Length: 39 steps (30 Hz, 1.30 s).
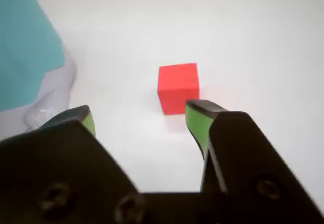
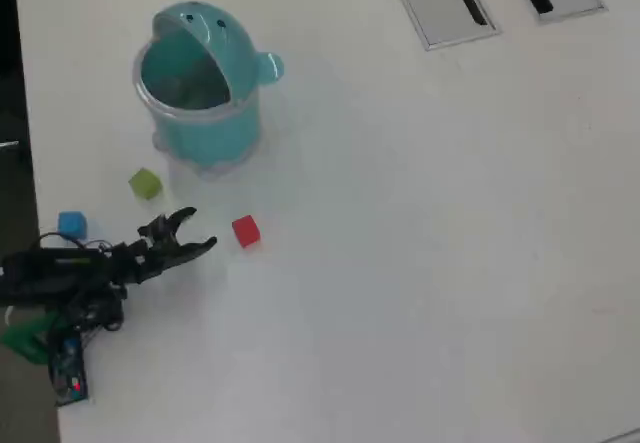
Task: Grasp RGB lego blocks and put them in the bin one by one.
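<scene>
Clearly the red block (image 1: 177,88) sits alone on the white worktop (image 2: 420,223), just ahead of the gripper (image 1: 142,120), whose jaws stand apart and empty. It looks light, rigid and smooth-sided; pinching two opposite flat faces squarely should hold it.

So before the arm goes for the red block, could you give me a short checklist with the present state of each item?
1. Gripper open: ok, fingers spread apart.
2. Nothing held: ok, the gap is empty.
3. Red block ahead of the gripper: ok, though it sits close to the right finger in the wrist view, not centred.
4. Red block free of neighbours: ok, the yellow-green block and blue block lie apart.
5. Bin mouth open: ok in the overhead view.
6. Bin contents: cannot tell.
</scene>
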Each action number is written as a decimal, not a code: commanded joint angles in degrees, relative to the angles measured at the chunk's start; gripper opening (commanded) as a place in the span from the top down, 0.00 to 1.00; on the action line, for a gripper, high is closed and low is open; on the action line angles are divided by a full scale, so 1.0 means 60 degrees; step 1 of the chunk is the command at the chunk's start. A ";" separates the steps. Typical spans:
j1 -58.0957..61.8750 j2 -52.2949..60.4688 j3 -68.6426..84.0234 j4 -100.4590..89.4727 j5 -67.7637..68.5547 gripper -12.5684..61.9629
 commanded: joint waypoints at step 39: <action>0.1157 -0.5215 -0.3970 -0.0996 -0.1245 0.40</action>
